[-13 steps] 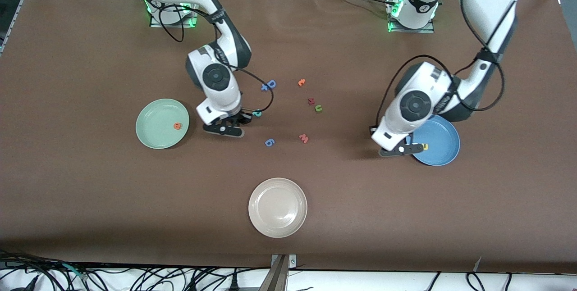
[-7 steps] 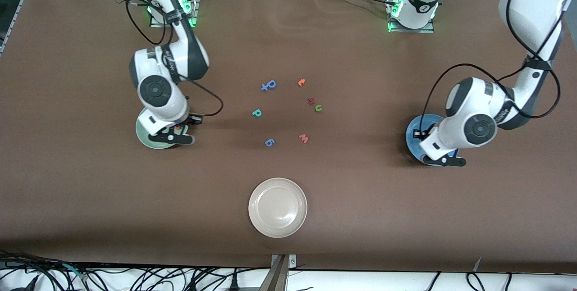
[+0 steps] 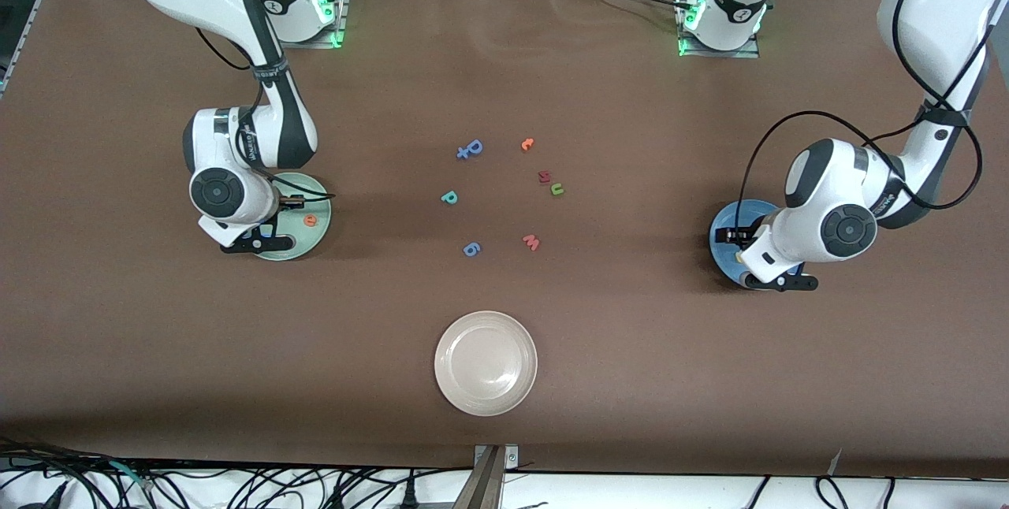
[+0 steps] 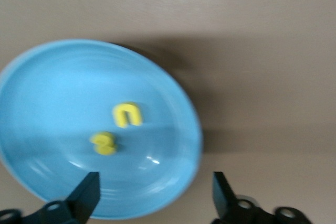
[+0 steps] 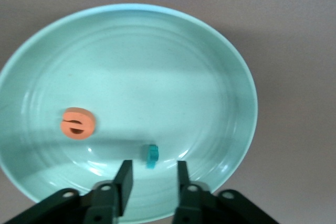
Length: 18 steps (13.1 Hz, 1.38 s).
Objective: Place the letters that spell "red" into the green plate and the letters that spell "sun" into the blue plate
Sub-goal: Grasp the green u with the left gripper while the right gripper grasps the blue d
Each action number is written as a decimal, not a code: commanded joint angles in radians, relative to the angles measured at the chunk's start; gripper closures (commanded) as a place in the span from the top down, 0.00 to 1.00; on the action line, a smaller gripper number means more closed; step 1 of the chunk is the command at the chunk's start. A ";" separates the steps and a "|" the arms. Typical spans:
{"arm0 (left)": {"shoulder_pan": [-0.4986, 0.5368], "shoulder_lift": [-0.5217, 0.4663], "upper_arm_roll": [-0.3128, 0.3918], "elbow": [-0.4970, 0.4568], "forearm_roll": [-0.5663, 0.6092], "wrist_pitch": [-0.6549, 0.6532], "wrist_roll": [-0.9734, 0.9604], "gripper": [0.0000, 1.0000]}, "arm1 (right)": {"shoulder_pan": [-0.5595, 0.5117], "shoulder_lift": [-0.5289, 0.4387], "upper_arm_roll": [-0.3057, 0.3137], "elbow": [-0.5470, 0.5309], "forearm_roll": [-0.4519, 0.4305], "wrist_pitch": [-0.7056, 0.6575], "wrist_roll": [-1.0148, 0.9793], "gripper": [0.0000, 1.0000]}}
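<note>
The green plate (image 3: pixel 317 200) (image 5: pixel 220 77) lies toward the right arm's end of the table. On it are the orange "e" (image 3: pixel 310 219) (image 5: pixel 77 123) and a small teal letter (image 5: pixel 152 157). My right gripper (image 3: pixel 256 244) (image 5: pixel 153 179) hangs open over this plate, and the teal letter sits free just past its fingertips. The blue plate (image 3: pixel 720 230) (image 4: pixel 52 87) holds a yellow arch (image 4: pixel 127 115) and a yellow "s" (image 4: pixel 104 144). Over it my left gripper (image 3: pixel 777 282) (image 4: pixel 154 193) stands wide open and empty. The teal "p"-shaped letter (image 3: pixel 449 197) and the green arch (image 3: pixel 556 190) rest mid-table.
Other letters lie mid-table: a periwinkle pair (image 3: pixel 470 149), an orange "c" (image 3: pixel 527 144), a dark red one (image 3: pixel 543 176), a salmon "w" (image 3: pixel 531 242) and a periwinkle "6" (image 3: pixel 470 249). A cream plate (image 3: pixel 485 363) sits nearest the front camera.
The right arm swung from mid-table to the green plate and opened, leaving the small teal letter there. The left arm shifted over the blue plate and opened, and the yellow "s" now lies in it.
</note>
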 commanded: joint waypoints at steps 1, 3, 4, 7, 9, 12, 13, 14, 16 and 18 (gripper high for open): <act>-0.080 -0.013 -0.015 0.007 -0.081 0.013 -0.196 1.00 | 0.002 -0.014 0.011 0.002 0.011 -0.008 -0.017 1.00; -0.085 -0.013 -0.101 -0.012 -0.086 0.060 -0.360 1.00 | 0.021 -0.040 0.054 0.019 0.020 -0.014 0.050 1.00; -0.087 -0.012 -0.139 -0.029 -0.086 0.099 -0.484 1.00 | 0.024 -0.042 0.094 0.046 0.028 -0.061 0.173 1.00; -0.178 -0.002 -0.164 -0.052 -0.085 0.199 -0.832 1.00 | 0.024 -0.042 0.228 0.079 0.054 -0.074 0.488 1.00; -0.235 0.010 -0.159 -0.100 -0.075 0.327 -0.999 1.00 | 0.025 -0.039 0.314 0.083 0.084 0.013 0.717 0.99; -0.301 0.010 -0.156 -0.164 0.028 0.440 -1.222 1.00 | 0.080 -0.005 0.376 0.077 0.083 0.191 1.044 0.99; -0.326 0.017 -0.156 -0.172 0.091 0.452 -1.314 1.00 | 0.114 0.008 0.375 0.077 0.081 0.232 1.114 0.99; -0.338 0.024 -0.156 -0.181 0.150 0.469 -1.404 1.00 | 0.125 0.019 0.376 0.077 0.081 0.274 1.188 0.98; -0.361 0.053 -0.156 -0.189 0.272 0.469 -1.553 1.00 | 0.154 0.045 0.375 0.071 0.080 0.347 1.293 0.87; -0.375 0.099 -0.156 -0.186 0.396 0.470 -1.681 1.00 | 0.186 0.067 0.367 0.071 0.077 0.389 1.352 0.87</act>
